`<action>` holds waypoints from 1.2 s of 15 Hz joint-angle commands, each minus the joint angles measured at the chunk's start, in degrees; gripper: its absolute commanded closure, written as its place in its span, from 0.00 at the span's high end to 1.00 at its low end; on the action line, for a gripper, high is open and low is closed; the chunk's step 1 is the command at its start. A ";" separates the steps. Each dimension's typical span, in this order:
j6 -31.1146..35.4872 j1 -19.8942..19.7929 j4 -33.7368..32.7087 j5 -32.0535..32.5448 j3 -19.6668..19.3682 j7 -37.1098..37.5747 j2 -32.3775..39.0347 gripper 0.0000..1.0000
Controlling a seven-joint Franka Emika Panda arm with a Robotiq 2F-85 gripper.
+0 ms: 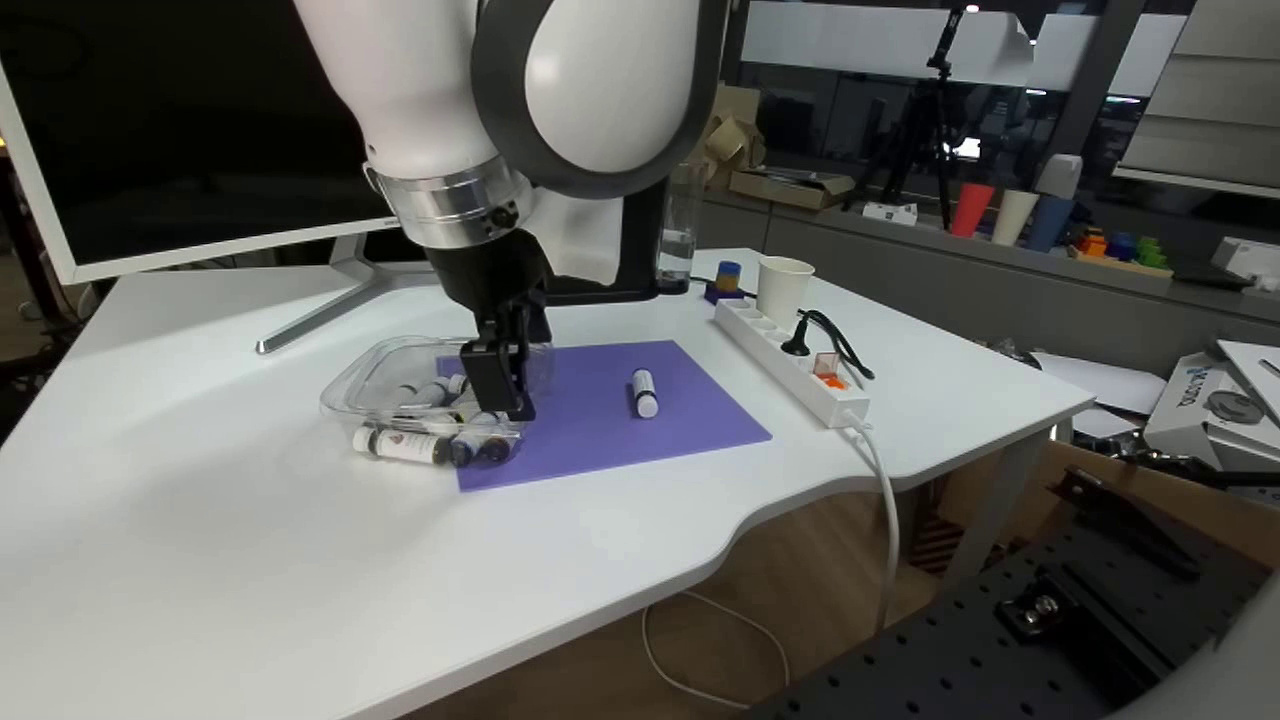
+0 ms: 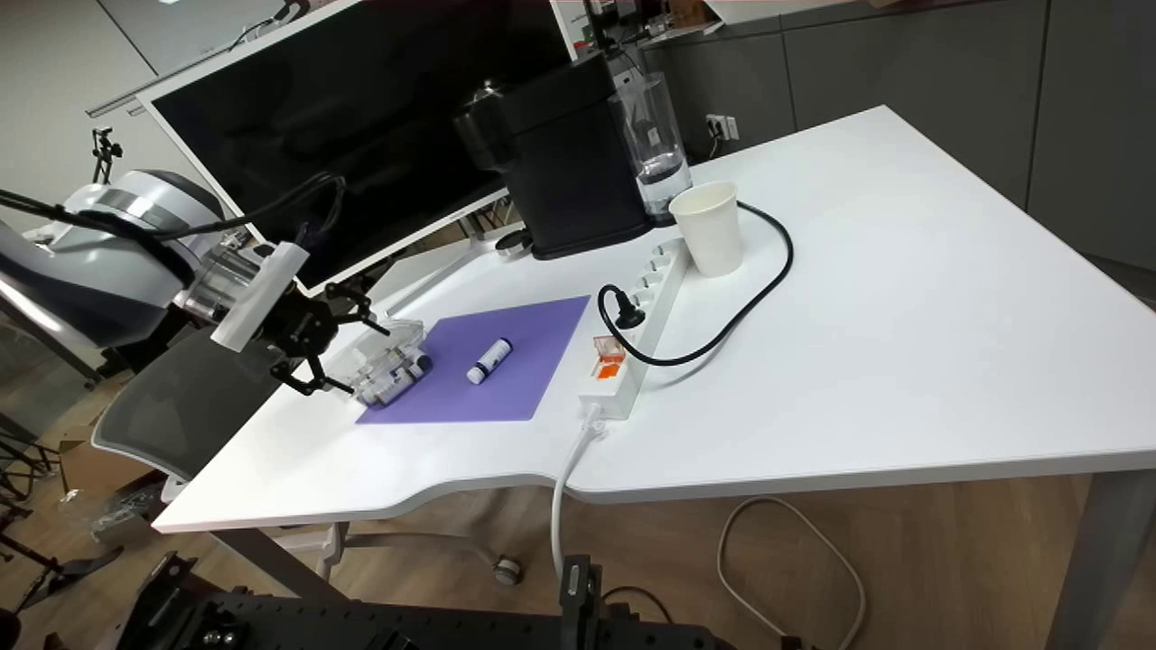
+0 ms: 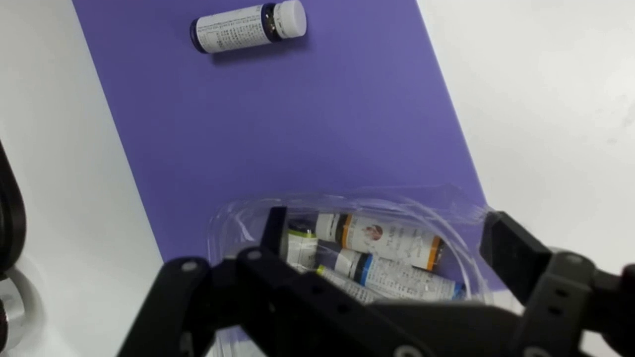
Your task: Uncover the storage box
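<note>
In an exterior view, your gripper (image 1: 508, 388) points down at the clear plastic storage box (image 1: 362, 384), hiding part of its right side; whether it touches the plastic, you cannot tell. Several small bottles (image 1: 408, 446) crowd together there, and you see the front one, labelled and white-capped, on its side. The box overlaps the left edge of the purple mat (image 1: 595, 425), on which you have a single white-capped bottle (image 1: 645, 392), lying well apart from the others. Farther right, a black plug (image 1: 797, 341) sits in the white power strip (image 1: 790, 370), near a paper cup (image 1: 782, 287).
</note>
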State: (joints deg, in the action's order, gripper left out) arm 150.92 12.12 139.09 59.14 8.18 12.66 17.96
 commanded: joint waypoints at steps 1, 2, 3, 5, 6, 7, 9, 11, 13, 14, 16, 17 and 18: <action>0.94 1.02 -1.50 4.36 -1.25 5.56 0.42 1.00; 1.71 1.20 -1.62 5.76 -1.51 7.93 0.03 1.00; 2.45 1.29 -1.78 6.87 -1.69 10.17 -0.18 1.00; 3.42 1.53 -2.49 9.74 -2.04 14.91 -0.74 1.00; 3.48 1.57 -3.03 11.02 -2.16 16.78 -0.99 1.00; 3.40 1.66 -3.65 12.35 -2.45 18.69 -1.34 1.00; 2.92 1.61 -4.93 14.65 -2.84 21.68 -1.86 1.00; 2.20 1.63 -6.43 17.22 -3.45 24.89 -2.25 1.00; 0.99 1.58 -8.10 19.87 -4.19 27.67 -2.55 1.00; 0.19 1.49 -8.84 21.01 -4.52 28.88 -2.69 1.00; -1.39 1.18 -10.33 22.65 -5.21 30.95 -2.98 1.00; -2.07 1.02 -11.08 23.18 -5.58 31.83 -3.19 1.00; -2.79 0.88 -11.76 23.45 -5.94 32.37 -3.49 1.00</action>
State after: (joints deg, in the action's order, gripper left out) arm 150.39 12.92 129.24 79.98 3.41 40.68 15.55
